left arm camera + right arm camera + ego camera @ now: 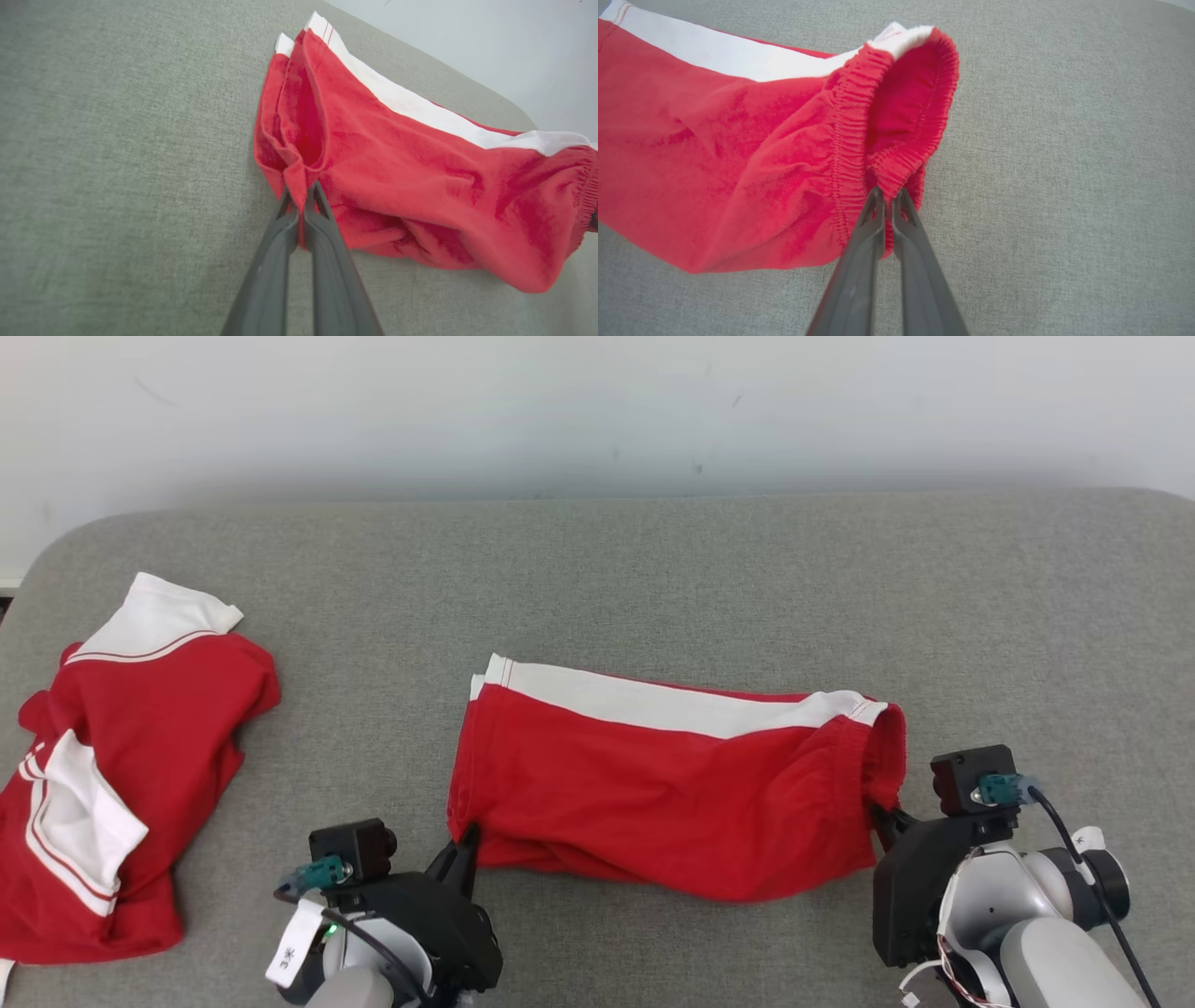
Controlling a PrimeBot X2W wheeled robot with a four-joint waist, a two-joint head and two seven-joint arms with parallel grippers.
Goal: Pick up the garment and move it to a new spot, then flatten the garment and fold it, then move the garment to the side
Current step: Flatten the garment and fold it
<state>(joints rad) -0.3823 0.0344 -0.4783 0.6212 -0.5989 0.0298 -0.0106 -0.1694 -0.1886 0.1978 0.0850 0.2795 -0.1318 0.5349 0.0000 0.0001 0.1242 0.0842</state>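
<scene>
Lying across the middle of the grey fabric surface (653,579): one pair of red shorts (672,784), doubled lengthwise with one leg stacked on the other. In the head view the leg openings face the robot's left and the waist faces its right.

- White stripe (653,702): runs along the far long edge of the shorts, from the leg end to the waist. A second white edge peeks out beneath it at the leg end.
- Near long edge: rumpled, with a loose fold sagging between the two held corners. Whether it rests fully on the surface cannot be told.
- Left gripper (466,840): at the lower left of the head view. Its fingers are pressed together, pinching the near corner of the leg hem (289,154). The left wrist view shows a tongue of red cloth caught between the two tips.
- Right gripper (885,819): at the lower right of the head view. Its fingers are pressed together on the near part of the elastic waistband (850,140). In the right wrist view the gathered band stands open in a loop above the tips, showing the red inside.
- Red-and-white top (140,747): crumpled at the left end of the surface, well apart from the shorts. It has white panels edged with thin red lines.
- White tag (291,952): hangs from the left wrist, beside a black camera block.
- Pale wall (597,411): behind the far edge of the surface, with a few small dark marks.
</scene>
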